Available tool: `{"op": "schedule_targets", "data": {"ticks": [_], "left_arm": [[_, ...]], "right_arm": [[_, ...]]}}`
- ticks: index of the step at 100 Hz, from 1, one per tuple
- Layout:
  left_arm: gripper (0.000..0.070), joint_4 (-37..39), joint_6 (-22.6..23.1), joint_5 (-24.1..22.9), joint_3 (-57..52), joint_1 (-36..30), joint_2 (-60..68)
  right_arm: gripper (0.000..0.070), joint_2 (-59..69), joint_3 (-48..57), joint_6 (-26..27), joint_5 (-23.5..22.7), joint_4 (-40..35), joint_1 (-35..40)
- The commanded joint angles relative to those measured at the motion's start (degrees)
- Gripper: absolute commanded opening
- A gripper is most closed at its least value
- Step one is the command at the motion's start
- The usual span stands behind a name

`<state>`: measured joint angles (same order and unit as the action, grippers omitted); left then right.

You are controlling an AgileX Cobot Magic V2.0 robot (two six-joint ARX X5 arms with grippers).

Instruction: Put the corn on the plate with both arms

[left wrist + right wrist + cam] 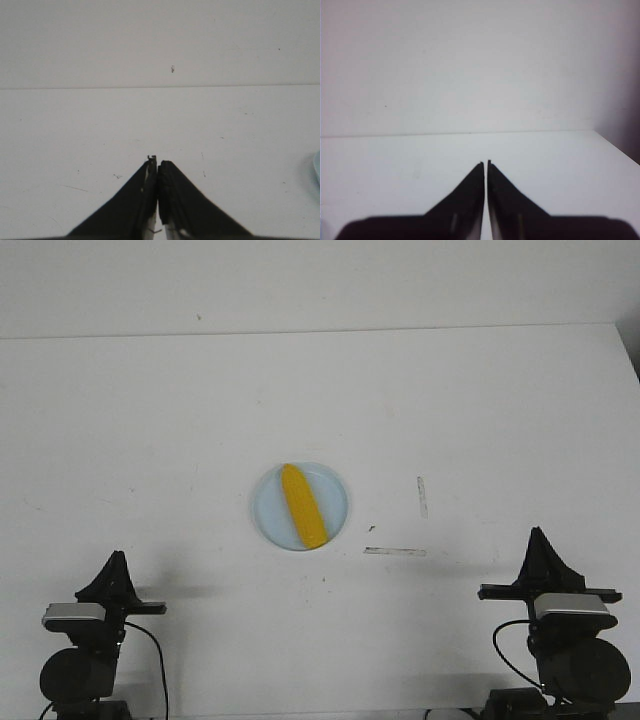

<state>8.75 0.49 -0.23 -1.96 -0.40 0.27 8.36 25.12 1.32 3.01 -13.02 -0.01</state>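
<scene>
The yellow-orange corn (303,505) lies on the pale blue plate (268,505) in the middle of the white table, its pointed end toward the far side. My left gripper (117,558) is shut and empty at the near left, well apart from the plate; in the left wrist view (158,162) its jaws are pressed together over bare table. A sliver of the plate's rim (317,167) shows at that view's edge. My right gripper (538,534) is shut and empty at the near right; in the right wrist view (485,163) its jaws meet over bare table.
Two pale tape strips lie right of the plate, one short (422,496) and one long (394,551). The table's far edge (320,332) meets a white wall. The table's right edge (615,145) shows in the right wrist view.
</scene>
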Motion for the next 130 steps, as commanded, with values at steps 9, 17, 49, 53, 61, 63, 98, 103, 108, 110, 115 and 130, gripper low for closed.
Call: {"op": "schedule_targets", "data": {"ticks": [9, 17, 49, 53, 61, 63, 98, 103, 108, 110, 115, 130], "left_arm": [[0.0001, 0.74, -0.04, -0.02, 1.2, 0.02, -0.09], [0.0001, 0.74, -0.04, -0.02, 1.2, 0.02, -0.09], [0.0001, 0.74, -0.04, -0.02, 1.2, 0.02, -0.09], [0.0001, 0.74, -0.04, -0.02, 1.2, 0.02, -0.09], [0.0001, 0.74, -0.04, -0.02, 1.2, 0.02, -0.09], [0.0001, 0.74, -0.04, -0.02, 1.2, 0.02, -0.09], [0.0001, 0.74, -0.04, -0.02, 1.2, 0.02, -0.09], [0.0001, 0.74, -0.04, -0.02, 1.2, 0.02, -0.09], [0.0001, 0.72, -0.04, -0.02, 1.2, 0.02, -0.09], [0.0001, 0.72, -0.04, -0.02, 1.2, 0.02, -0.09], [0.0001, 0.77, -0.04, -0.02, 1.2, 0.0, -0.09], [0.0001, 0.72, -0.04, 0.0, 1.2, 0.02, -0.09]], "right_arm": [[0.0012, -0.11, 0.33, 0.13, -0.02, 0.57, 0.04], [0.0012, -0.11, 0.33, 0.11, -0.02, 0.55, 0.04], [0.0012, -0.11, 0.33, 0.11, -0.02, 0.55, 0.04], [0.0012, -0.11, 0.33, 0.13, -0.02, 0.55, 0.04], [0.0012, -0.11, 0.33, 0.11, -0.02, 0.55, 0.04], [0.0012, -0.11, 0.33, 0.11, -0.02, 0.55, 0.04], [0.0012, -1.38, -0.52, 0.07, -1.4, 0.2, 0.07], [0.0012, -1.79, -1.44, -0.15, -3.13, 0.59, 0.07], [0.0012, -2.43, -2.8, -0.11, -3.87, 1.07, 0.07], [0.0012, -2.86, -3.41, -0.11, -4.04, 1.27, 0.07], [0.0012, -3.98, -5.14, -0.11, -4.48, 1.97, 0.04], [0.0012, -7.78, -11.67, -0.04, -4.63, 7.56, 0.07]]}}
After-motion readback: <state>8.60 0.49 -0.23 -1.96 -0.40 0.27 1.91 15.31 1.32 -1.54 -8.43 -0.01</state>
